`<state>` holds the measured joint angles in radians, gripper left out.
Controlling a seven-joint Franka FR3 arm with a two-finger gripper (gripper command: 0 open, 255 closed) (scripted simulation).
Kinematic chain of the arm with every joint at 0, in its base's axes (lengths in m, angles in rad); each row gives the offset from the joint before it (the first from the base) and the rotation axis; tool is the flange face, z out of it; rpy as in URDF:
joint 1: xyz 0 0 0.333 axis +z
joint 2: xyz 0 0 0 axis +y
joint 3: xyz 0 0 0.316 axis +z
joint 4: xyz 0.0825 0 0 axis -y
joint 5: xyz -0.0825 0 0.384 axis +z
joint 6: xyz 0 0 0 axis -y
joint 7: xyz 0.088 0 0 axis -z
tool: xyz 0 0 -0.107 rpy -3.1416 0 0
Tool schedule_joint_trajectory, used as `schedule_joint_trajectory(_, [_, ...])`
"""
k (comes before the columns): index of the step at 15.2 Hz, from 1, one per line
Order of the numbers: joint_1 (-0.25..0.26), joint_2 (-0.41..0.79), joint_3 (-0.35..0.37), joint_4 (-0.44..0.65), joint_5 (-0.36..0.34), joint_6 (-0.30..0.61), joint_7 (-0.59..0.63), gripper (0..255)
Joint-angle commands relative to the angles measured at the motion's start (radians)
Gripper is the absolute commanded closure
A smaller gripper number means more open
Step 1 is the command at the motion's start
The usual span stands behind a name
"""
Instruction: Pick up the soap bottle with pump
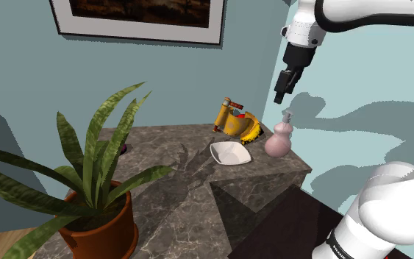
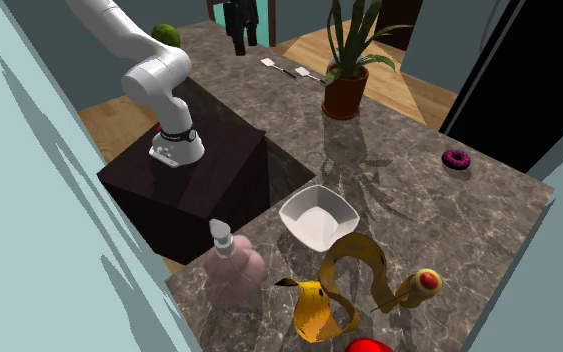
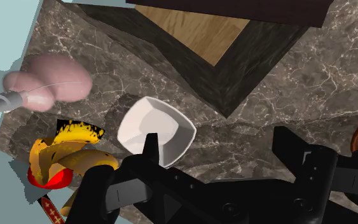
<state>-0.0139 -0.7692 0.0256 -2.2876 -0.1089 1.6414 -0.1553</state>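
None of the pick-up is judged complete: the pink soap bottle (image 1: 279,140) is seen upright on the marble counter (image 1: 190,213) near its corner, beside the white bowl (image 1: 230,153), while the gripper (image 1: 281,94) is held above it, fingers (image 3: 151,149) apart and empty, descent and grasp outstanding.

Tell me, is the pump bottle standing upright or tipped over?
Upright. The pink soap bottle stands on its base on the marble counter, pump on top, next to the white bowl.
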Motion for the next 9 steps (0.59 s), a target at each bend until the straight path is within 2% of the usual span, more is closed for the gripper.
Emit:
schedule_joint_trajectory(1, [0.0, 0.0, 0.0, 0.0, 0.0, 0.0, 0.0, 0])
schedule_joint_trajectory(9, [-0.049, 0.111, -0.175, -0.014, -0.061, 0.136, -0.158, 0])
